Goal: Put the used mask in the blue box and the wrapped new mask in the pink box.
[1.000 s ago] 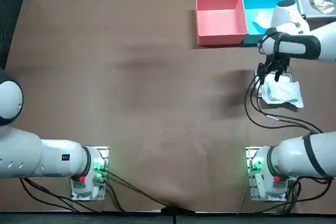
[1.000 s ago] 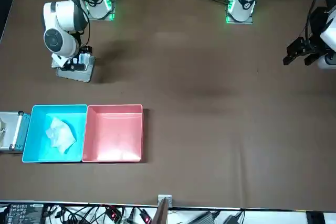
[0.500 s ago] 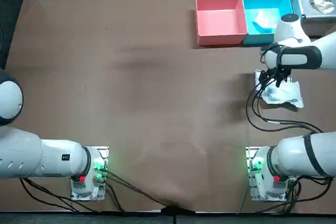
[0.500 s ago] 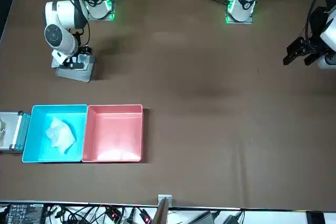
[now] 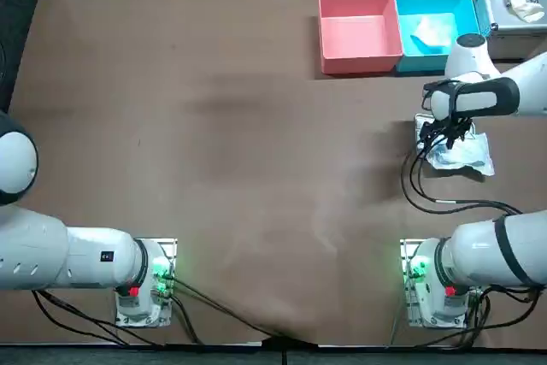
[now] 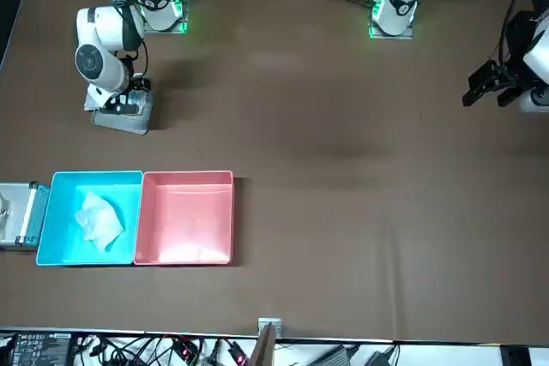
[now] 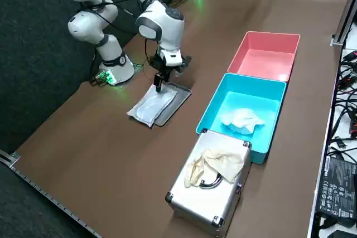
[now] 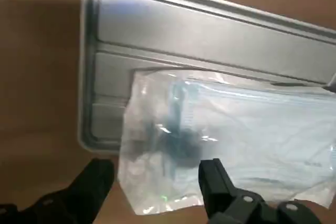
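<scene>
Gripper [image 8: 155,182], spread, seemingly above wrapped mask [image 8: 236,129]

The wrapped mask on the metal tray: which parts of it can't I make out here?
Wrist view: the wrapped mask runs past the picture's edge, so its far end is cut off.
Front view: the right arm covers nearly all of it; mostly the tray shows.
Top view: the right gripper, jaws open, hangs over its corner and hides that corner.
</scene>
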Controlling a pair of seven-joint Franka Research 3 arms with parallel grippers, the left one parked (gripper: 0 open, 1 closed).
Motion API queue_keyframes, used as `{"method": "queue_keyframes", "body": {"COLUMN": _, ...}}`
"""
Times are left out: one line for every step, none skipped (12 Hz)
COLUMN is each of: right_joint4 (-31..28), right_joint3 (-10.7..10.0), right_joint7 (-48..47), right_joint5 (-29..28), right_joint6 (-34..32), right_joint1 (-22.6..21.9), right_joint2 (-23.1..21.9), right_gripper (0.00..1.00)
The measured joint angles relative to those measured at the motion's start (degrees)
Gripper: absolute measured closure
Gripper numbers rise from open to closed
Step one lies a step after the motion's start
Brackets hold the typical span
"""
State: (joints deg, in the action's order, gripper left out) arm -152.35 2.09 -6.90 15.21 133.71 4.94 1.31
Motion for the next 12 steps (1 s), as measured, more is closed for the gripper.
{"method": "queue_keyframes", "body": {"right_joint4": 0.00, "right_joint3": -0.03, "right_joint7": 0.00, "right_joint5": 0.53, "right_joint6": 0.04, "right_joint1": 0.67, "right_joint2": 0.10, "right_gripper": 0.00}}
{"method": "queue_keyframes", "body": {"right_joint4": 0.00, "right_joint3": -0.04, "right_joint7": 0.00, "right_joint5": 1.23, "right_joint6": 0.05, "right_joint1": 1.19, "right_joint2": 0.22, "right_gripper": 0.00}}
{"method": "queue_keyframes", "body": {"right_joint4": 0.00, "right_joint3": -0.04, "right_joint7": 0.00, "right_joint5": 2.00, "right_joint6": 0.06, "right_joint1": 1.55, "right_joint2": 0.41, "right_gripper": 0.01}}
{"method": "queue_keyframes", "body": {"right_joint4": 0.00, "right_joint3": -0.04, "right_joint7": 0.00, "right_joint5": 2.42, "right_joint6": 0.08, "right_joint1": 1.79, "right_joint2": 0.65, "right_gripper": 0.01}}
{"method": "queue_keyframes", "body": {"right_joint4": 0.00, "right_joint3": -0.04, "right_joint7": 0.00, "right_joint5": 2.63, "right_joint6": 0.12, "right_joint1": 1.94, "right_joint2": 0.87, "right_gripper": 0.07}}
{"method": "queue_keyframes", "body": {"right_joint4": 0.01, "right_joint3": -0.04, "right_joint7": 0.00, "right_joint5": 2.69, "right_joint6": 0.15, "right_joint1": 2.05, "right_joint2": 1.07, "right_gripper": 0.17}}
{"method": "queue_keyframes", "body": {"right_joint4": 0.01, "right_joint3": -0.04, "right_joint7": 0.00, "right_joint5": 2.75, "right_joint6": 0.15, "right_joint1": 2.12, "right_joint2": 1.22, "right_gripper": 0.17}}
{"method": "queue_keyframes", "body": {"right_joint4": 0.01, "right_joint3": -0.04, "right_joint7": 0.00, "right_joint5": 2.82, "right_joint6": 0.15, "right_joint1": 2.18, "right_joint2": 1.25, "right_gripper": 0.23}}
{"method": "queue_keyframes", "body": {"right_joint4": 0.02, "right_joint3": -0.04, "right_joint7": 0.00, "right_joint5": 2.86, "right_joint6": 0.11, "right_joint1": 2.23, "right_joint2": 1.25, "right_gripper": 0.36}}
{"method": "queue_keyframes", "body": {"right_joint4": 0.04, "right_joint3": -0.04, "right_joint7": 0.00, "right_joint5": 2.90, "right_joint6": -0.01, "right_joint1": 2.24, "right_joint2": 1.25, "right_gripper": 0.51}}
{"method": "queue_keyframes", "body": {"right_joint4": 0.17, "right_joint3": -0.02, "right_joint7": 0.00, "right_joint5": 3.00, "right_joint6": -0.39, "right_joint1": 2.24, "right_joint2": 1.23, "right_gripper": 0.63}}
{"method": "queue_keyframes", "body": {"right_joint4": 0.58, "right_joint3": 0.02, "right_joint7": 0.00, "right_joint5": 3.10, "right_joint6": -1.41, "right_joint1": 2.24, "right_joint2": 1.13, "right_gripper": 0.75}}
